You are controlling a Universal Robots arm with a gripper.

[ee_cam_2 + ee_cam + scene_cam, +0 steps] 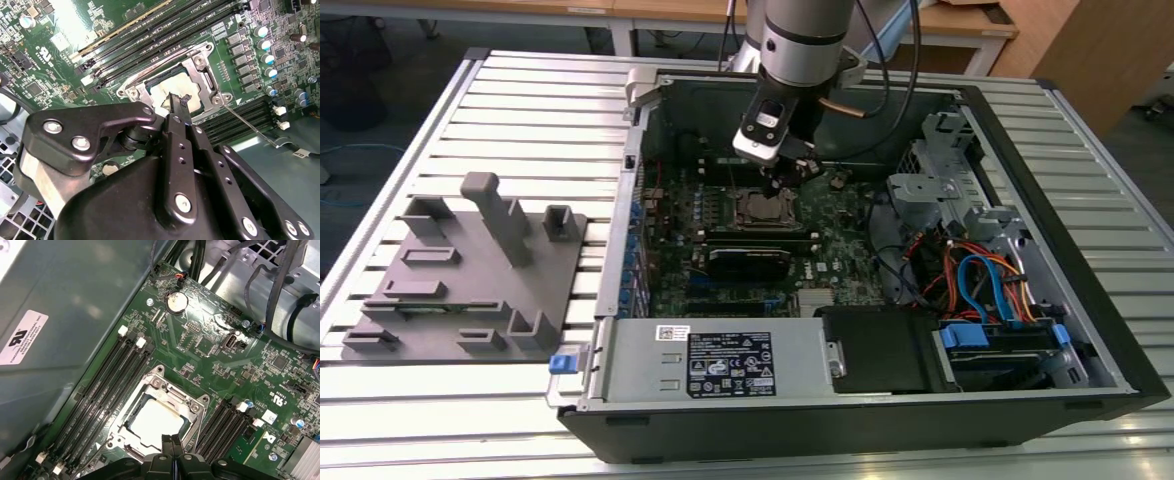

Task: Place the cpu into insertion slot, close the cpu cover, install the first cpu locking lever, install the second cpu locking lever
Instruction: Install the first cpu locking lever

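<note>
The cpu (157, 422) lies in the insertion slot (735, 212) on the green board, its pale metal top showing through the window of the cpu cover (165, 390). That cover (200, 75) lies flat over the cpu (162, 91). A thin metal locking lever (250, 125) sticks out from one socket corner across the board. My gripper (178, 104) hangs just above the socket's edge with its two black fingers pressed together and nothing between them. It also appears in the first wrist view (172, 441) and from the exterior view (790, 172), over the cpu (758, 208).
The open computer case (1067, 250) lies on a slatted metal table. A grey power supply box (707, 360) fills its front, and a drive cage with cables (961, 200) stands at the exterior view's right. Long black memory slots (100, 390) flank the socket. A grey fixture (467, 270) sits at the exterior view's left.
</note>
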